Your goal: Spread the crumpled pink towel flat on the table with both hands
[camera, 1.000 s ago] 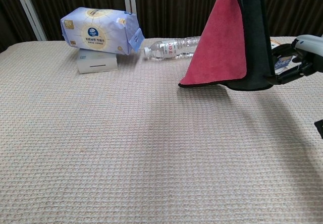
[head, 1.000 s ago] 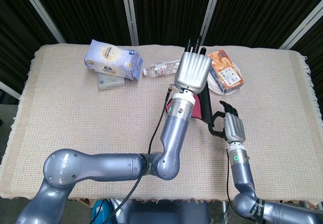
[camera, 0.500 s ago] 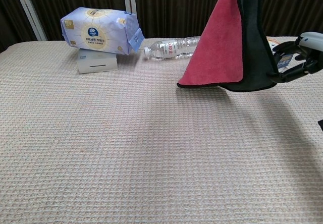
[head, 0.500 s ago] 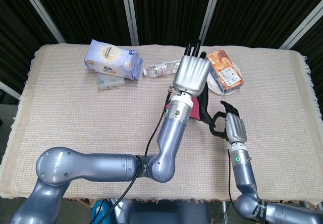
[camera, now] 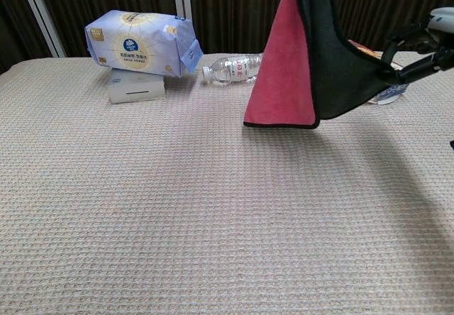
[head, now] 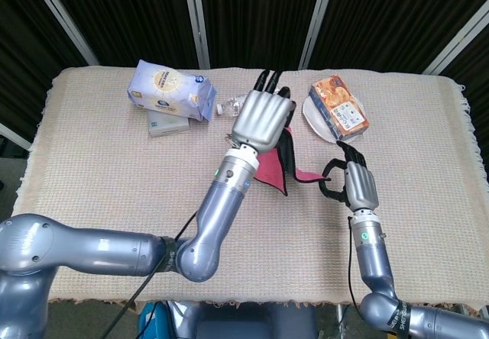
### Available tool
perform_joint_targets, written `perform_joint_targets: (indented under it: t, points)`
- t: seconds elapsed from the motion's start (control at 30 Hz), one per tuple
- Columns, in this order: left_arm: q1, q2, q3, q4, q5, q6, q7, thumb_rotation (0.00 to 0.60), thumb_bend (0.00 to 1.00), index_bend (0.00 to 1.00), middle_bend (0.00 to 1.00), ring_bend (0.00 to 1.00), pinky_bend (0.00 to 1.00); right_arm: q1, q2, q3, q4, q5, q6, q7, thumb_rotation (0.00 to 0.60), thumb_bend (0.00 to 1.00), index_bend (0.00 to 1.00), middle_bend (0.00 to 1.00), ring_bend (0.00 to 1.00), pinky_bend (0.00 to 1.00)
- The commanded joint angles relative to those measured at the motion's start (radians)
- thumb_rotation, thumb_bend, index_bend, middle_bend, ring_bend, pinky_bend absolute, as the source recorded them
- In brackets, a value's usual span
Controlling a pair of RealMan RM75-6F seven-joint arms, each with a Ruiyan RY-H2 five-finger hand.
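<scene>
While the towel [camera: 284,67] hangs in the air above the table's [head: 99,163] far middle, the spreading is only begun: the left hand [head: 262,119] grips its top, the right hand [head: 356,183] pinches a dark corner [camera: 376,67] out to the right, and nothing lies flat yet. Against half a second ago, the left hand has swung left, the right has lifted, and the cloth is stretched wider between them.

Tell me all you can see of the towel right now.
The pink towel looks like soft cloth, pink on one face and dark on the other, with a dark edge. It hangs clear of the table, held up from above by the left hand. The right hand pinches a far corner, pulling the dark side out sideways. It is not yet flat.
</scene>
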Motion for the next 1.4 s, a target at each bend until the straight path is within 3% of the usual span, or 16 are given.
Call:
perform_joint_targets:
  t: [0.03, 0.83, 1.4]
  points:
    - [0.044, 0.052, 0.018, -0.042, -0.012, -0.006, -0.029, 0.6, 0.54, 0.69, 0.29, 0.01, 0.04, 0.009, 0.005, 0.01, -0.013, -0.007, 0.014, -0.014, 0.6, 0.62, 0.65, 0.12, 0.0, 0.0]
    - [0.218, 0.25, 0.097, -0.129, 0.048, -0.091, -0.226, 0.6, 0.54, 0.69, 0.29, 0.01, 0.04, 0.136, -0.009, 0.126, -0.057, 0.034, 0.096, -0.154, 0.6, 0.62, 0.66, 0.12, 0.0, 0.0]
    - [0.214, 0.201, 0.126, -0.024, 0.106, -0.089, -0.312, 0.6, 0.54, 0.69, 0.29, 0.01, 0.04, 0.244, -0.05, 0.196, 0.074, 0.087, 0.069, -0.175, 0.6, 0.62, 0.67, 0.12, 0.0, 0.0]
